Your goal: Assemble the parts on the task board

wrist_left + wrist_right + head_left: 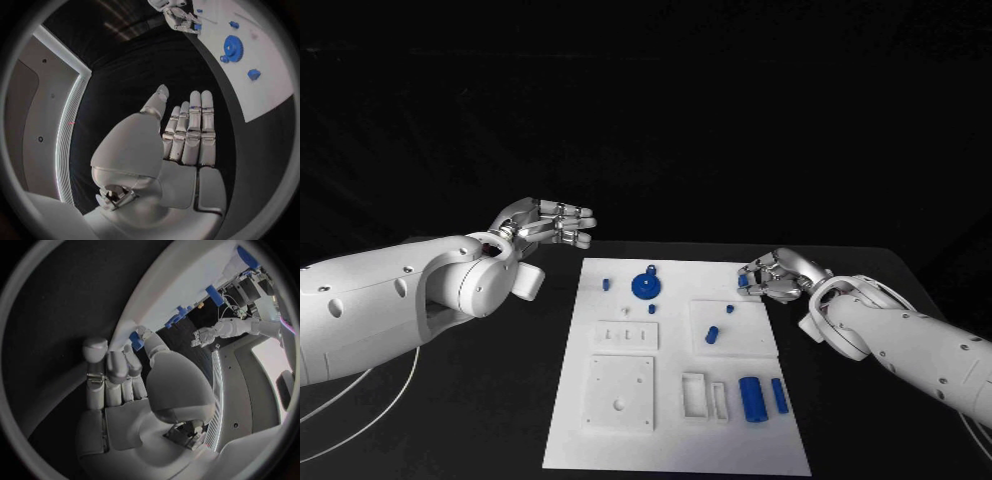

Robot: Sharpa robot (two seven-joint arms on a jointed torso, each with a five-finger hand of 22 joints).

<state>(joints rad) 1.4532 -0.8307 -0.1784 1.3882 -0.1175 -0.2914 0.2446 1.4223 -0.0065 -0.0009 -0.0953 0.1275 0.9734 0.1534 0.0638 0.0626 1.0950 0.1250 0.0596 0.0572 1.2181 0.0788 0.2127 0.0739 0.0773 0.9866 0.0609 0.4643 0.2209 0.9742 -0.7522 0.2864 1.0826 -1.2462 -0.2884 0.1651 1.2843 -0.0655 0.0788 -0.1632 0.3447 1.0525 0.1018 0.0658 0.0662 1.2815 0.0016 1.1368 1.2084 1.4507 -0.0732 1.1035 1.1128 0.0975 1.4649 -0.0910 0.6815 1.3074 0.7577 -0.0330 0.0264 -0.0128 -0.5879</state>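
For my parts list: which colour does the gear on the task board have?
The gear is blue, on the white task board; the head view shows it best.

Blue parts on white task board, black table

No text, label, brand, number or sign can be read anywhere in these views. The white task board bears only plain raised outlines and blue parts, with no printing on it. The robot's white arm shells are likewise unmarked.
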